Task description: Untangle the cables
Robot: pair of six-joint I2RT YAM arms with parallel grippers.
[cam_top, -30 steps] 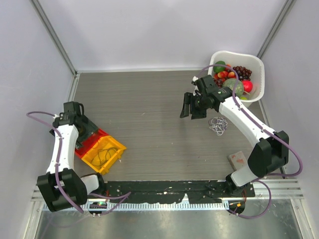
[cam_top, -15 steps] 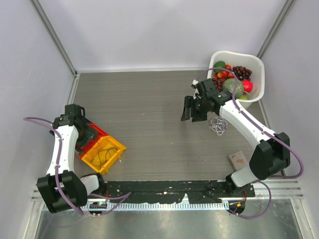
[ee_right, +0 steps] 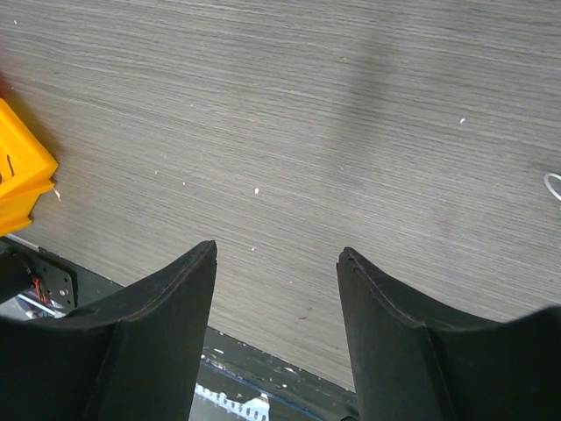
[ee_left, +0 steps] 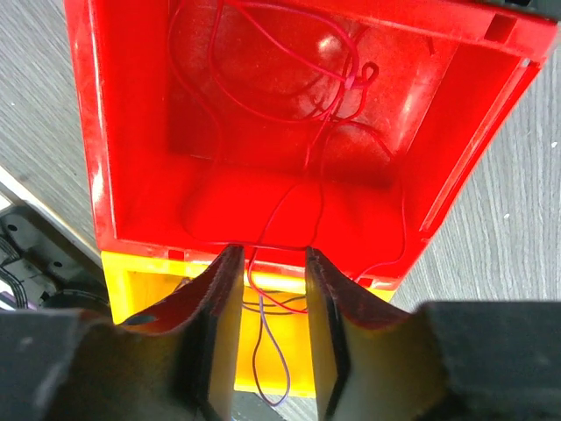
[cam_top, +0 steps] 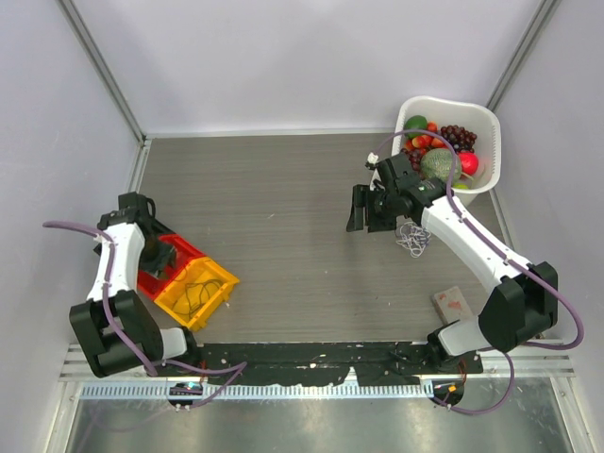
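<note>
A red cable (ee_left: 289, 118) lies in loose loops inside the red bin (ee_left: 131, 132). One strand of it runs out over the near wall and passes between the fingers of my left gripper (ee_left: 272, 254), which stand narrowed with a gap on both sides of the strand. A dark cable (ee_left: 259, 332) loops in the yellow bin (ee_left: 149, 263) beneath. From above, the left gripper (cam_top: 162, 253) hovers over the red bin (cam_top: 175, 260). A white cable bundle (cam_top: 412, 236) lies on the table right of my right gripper (cam_top: 360, 209), which is open (ee_right: 277, 250) over bare table.
A white basket (cam_top: 477, 118) of fruit stands at the back right. A small pinkish block (cam_top: 450, 302) lies near the right arm's base. The yellow bin (cam_top: 222, 276) adjoins the red one at the front left; its corner (ee_right: 17, 175) shows in the right wrist view.
The left gripper's jaws have narrowed around the red strand, and the left arm has shifted slightly over the red bin. The right gripper has drifted a little toward the front.
</note>
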